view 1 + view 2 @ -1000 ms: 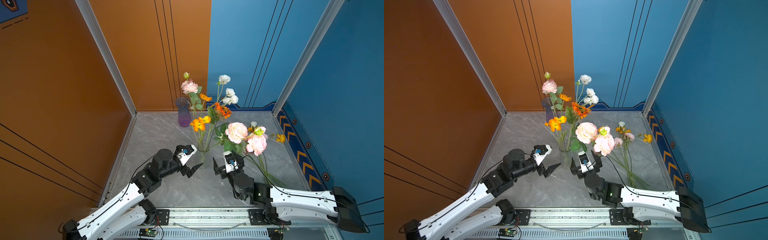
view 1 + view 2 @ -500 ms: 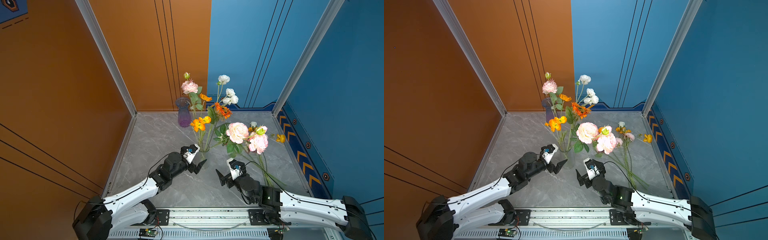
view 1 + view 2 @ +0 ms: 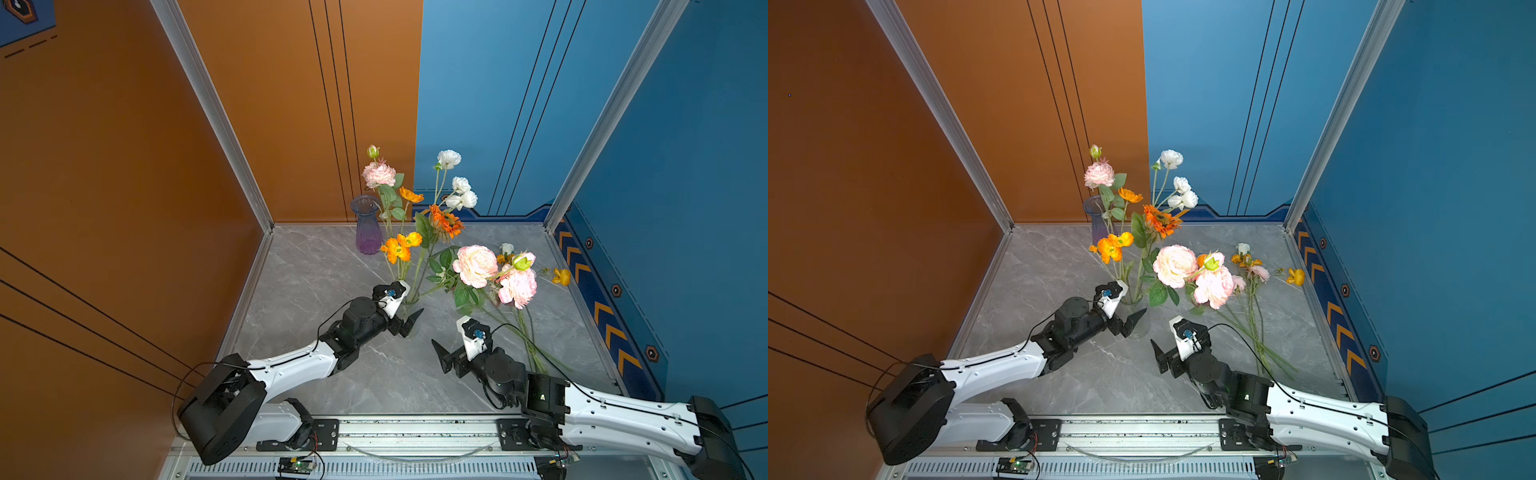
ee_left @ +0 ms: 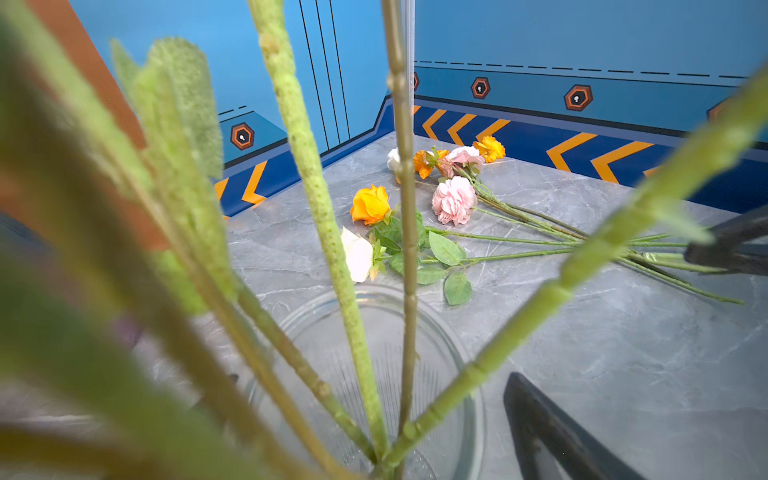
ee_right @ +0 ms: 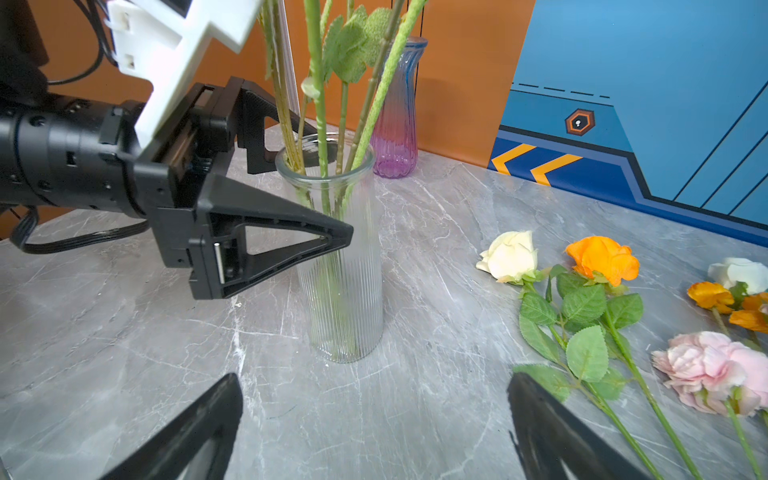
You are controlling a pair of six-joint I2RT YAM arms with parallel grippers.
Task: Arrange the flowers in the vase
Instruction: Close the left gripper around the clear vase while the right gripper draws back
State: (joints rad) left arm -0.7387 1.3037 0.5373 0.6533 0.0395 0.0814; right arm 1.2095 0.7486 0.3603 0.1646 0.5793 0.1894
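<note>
Our left gripper (image 5: 324,178) hangs wide and empty, vase (image 5: 345,291) just ahead; right gripper (image 5: 374,384) likewise spread. We'd brace it gently, then fetch loose flowers (image 5: 582,307) by stems.

No legible text, brand or number found anywhere. Only signs noted: orange chevron arrows (image 4: 555,151) on dark blue skirting (image 4: 523,135); hexagon badges (image 4: 577,97), white keyhole-like mark inside, on blue wall band (image 4: 528,89).

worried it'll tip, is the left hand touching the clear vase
Cannot tell: right wrist view shows the open left hand straddling the clear vase, contact unclear.
</note>
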